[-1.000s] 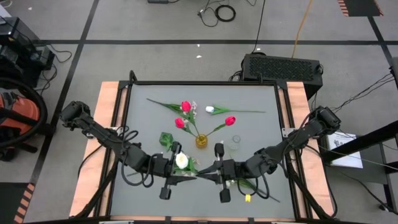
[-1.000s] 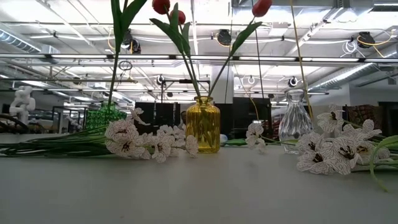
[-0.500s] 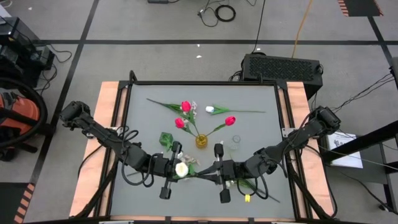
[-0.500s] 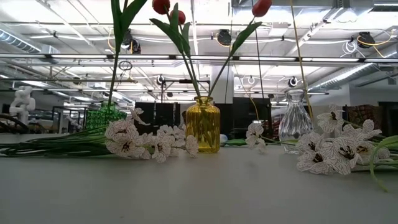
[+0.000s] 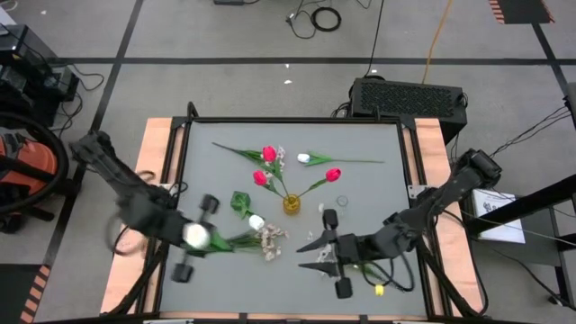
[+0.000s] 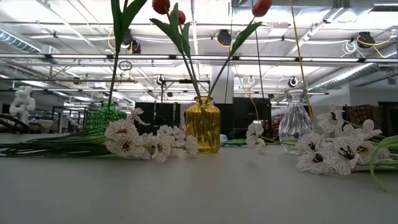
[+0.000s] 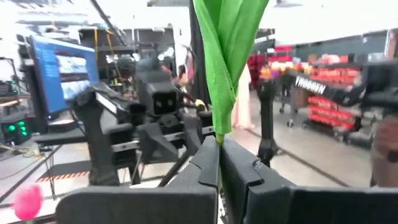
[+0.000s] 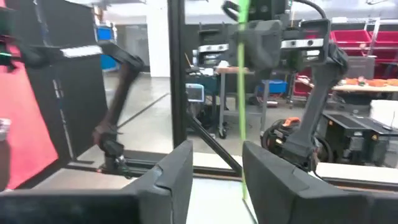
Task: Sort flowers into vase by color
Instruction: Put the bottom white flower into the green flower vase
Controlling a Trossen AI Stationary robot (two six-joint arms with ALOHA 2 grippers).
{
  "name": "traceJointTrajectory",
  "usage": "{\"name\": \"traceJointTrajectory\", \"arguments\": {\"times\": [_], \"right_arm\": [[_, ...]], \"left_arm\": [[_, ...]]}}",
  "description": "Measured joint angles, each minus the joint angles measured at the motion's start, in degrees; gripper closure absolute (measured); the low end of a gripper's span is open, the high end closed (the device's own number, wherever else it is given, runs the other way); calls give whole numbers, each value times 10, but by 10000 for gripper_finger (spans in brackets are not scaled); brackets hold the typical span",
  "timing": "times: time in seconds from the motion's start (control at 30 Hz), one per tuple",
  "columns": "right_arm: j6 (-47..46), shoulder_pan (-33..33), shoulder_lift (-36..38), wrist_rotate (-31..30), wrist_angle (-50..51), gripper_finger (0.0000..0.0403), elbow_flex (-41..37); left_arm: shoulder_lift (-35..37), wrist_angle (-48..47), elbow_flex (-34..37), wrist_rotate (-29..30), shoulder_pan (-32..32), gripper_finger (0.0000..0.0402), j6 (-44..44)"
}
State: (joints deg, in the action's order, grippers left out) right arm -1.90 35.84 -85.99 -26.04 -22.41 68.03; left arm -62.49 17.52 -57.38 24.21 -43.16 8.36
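Observation:
My left gripper [image 5: 216, 239] is at the table's near left, shut on a white tulip whose blurred head [image 5: 195, 236] shows above its wrist. My right gripper [image 5: 312, 253] hangs open near the table's near middle and touches nothing. A yellow vase [image 5: 291, 205] holds three pink-red tulips [image 5: 269, 155]. A green vase [image 5: 239, 202] holds one stem with a white head [image 5: 256, 221]. Beside them stands a clear vase [image 5: 341, 207]. A pale blossom spray [image 5: 270, 238] lies flat on the table, as does another white tulip [image 5: 304, 158]. My left gripper pinches the white tulip's green stem [image 7: 219, 138] between its two shut fingers [image 7: 205, 165]. A broad leaf [image 7: 227, 62] rises straight above the pinch. The fingers lie about level, pointing toward the table's right. The flower is lifted clear of the table.
A second spray [image 6: 329, 149] lies near the right gripper at the table's near right. The three vases crowd the table's middle. Wooden side rails [image 5: 157, 144] border the grey mat. Open mat lies along the near edge.
My left gripper has swung from beside the right gripper at the near middle toward the table's left edge, carrying the white tulip with it. The right gripper has drawn back slightly toward the right and near edge. The vases and the flowers lying on the table have stayed put.

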Motion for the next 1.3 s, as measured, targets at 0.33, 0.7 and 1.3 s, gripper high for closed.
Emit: {"name": "traceJointTrajectory", "arguments": {"times": [0.33, 0.7, 1.3], "right_arm": [[36, 36, 15, -16, 1, 266, 0], [43, 36, 16, -30, 3, 266, 0], [56, 36, 21, -29, 14, 266, 0]], "left_arm": [[160, -39, 67, 41, -102, 399, 20], [265, -27, 231, 222, -127, 400, -14], [423, 13, 391, 308, -16, 400, -13]]}}
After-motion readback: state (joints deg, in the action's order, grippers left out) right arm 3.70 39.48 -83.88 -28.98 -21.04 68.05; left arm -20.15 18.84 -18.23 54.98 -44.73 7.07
